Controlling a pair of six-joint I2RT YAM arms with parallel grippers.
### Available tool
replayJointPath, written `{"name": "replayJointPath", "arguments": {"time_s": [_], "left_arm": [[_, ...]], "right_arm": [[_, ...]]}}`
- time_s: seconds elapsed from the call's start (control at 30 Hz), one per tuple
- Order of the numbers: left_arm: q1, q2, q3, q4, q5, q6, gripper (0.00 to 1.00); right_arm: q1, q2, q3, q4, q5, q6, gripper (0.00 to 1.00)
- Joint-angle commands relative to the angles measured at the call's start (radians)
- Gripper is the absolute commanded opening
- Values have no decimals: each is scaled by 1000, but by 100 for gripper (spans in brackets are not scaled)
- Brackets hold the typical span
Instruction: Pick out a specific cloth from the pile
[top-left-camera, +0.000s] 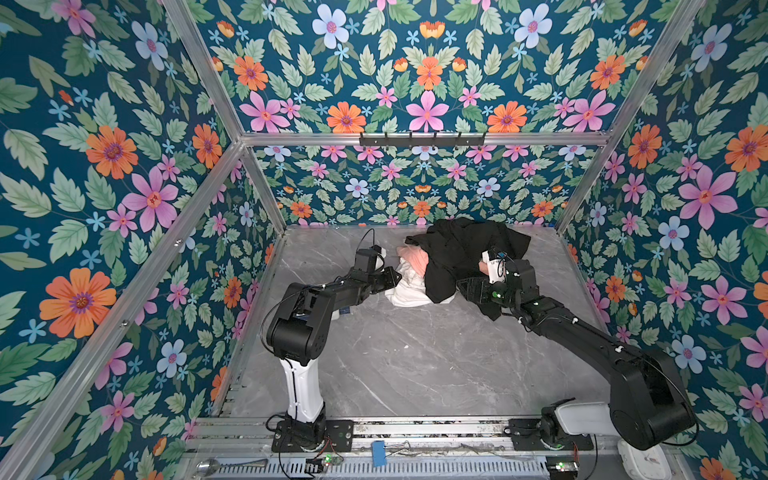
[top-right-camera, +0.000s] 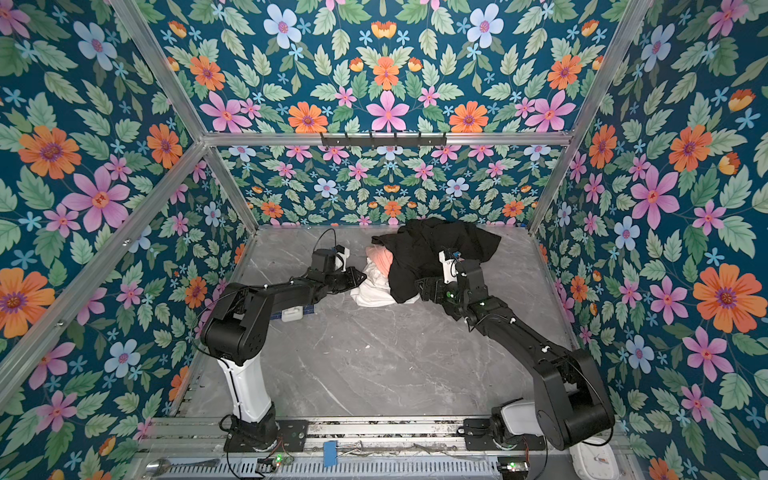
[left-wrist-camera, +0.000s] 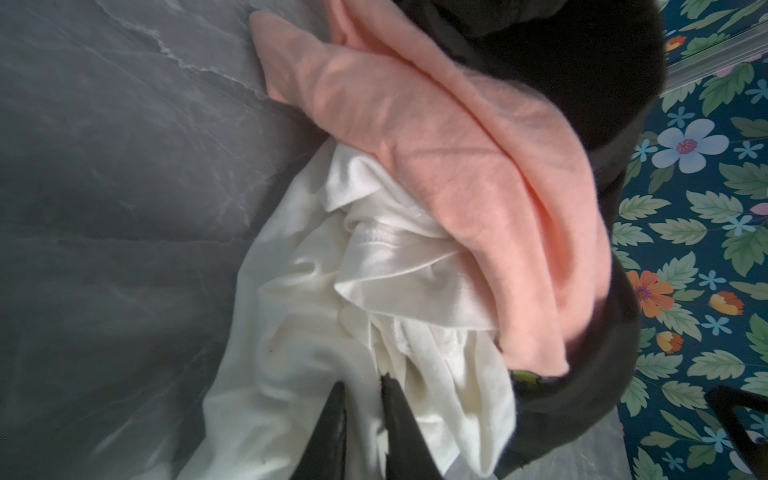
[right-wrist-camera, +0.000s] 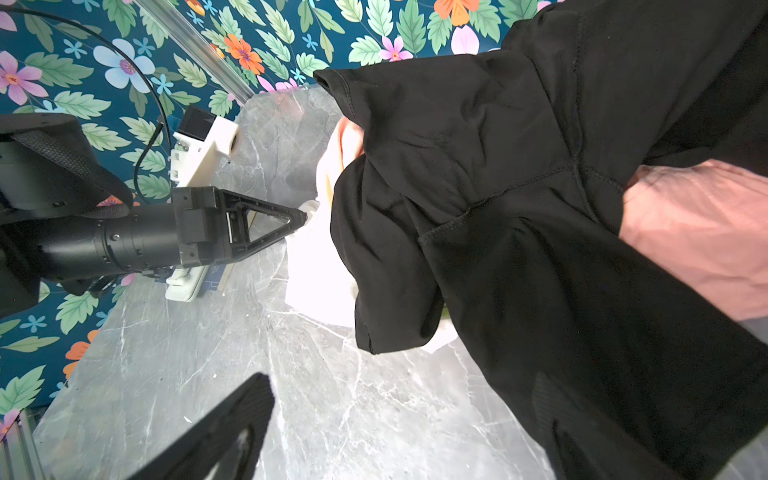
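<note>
The pile (top-left-camera: 457, 266) lies at the back of the marble table in both top views. A black garment (top-left-camera: 461, 249) (top-right-camera: 428, 253) (right-wrist-camera: 540, 208) drapes over the top. A peach-pink shirt (top-left-camera: 415, 257) (left-wrist-camera: 457, 166) shows beneath it. The white cloth (top-left-camera: 405, 291) (top-right-camera: 370, 293) (left-wrist-camera: 299, 332) spills out at the pile's near left. My left gripper (top-left-camera: 395, 276) (top-right-camera: 361, 277) (left-wrist-camera: 363, 382) is shut on a fold of the white cloth. My right gripper (top-left-camera: 459, 286) (right-wrist-camera: 403, 386) stands open at the black garment's near edge, with the garment's edge between its fingers.
A black hook rail (top-left-camera: 422, 139) hangs on the back wall. A small white object (top-right-camera: 291, 313) sits under the left arm. On the front rail lie a blue piece (top-left-camera: 378, 451), a spoon (top-left-camera: 232, 464) and a white clock (top-right-camera: 590, 461). Patterned walls enclose three sides of the table.
</note>
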Motion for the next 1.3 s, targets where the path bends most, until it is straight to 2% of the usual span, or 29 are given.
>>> {"name": "replayJointPath", "arguments": {"time_s": [0.0,0.5,1.27], "left_arm": [[1,-3,7,-10,5,10,15],[1,-22,41,-31,16,12,0],[-10,-107,152,-44,69,-61,0]], "right_arm": [[1,-13,6,9,18,-3,99],[1,-49,17,-9,40,-6,99],[0,-55,16,-5,29,27,99]]}}
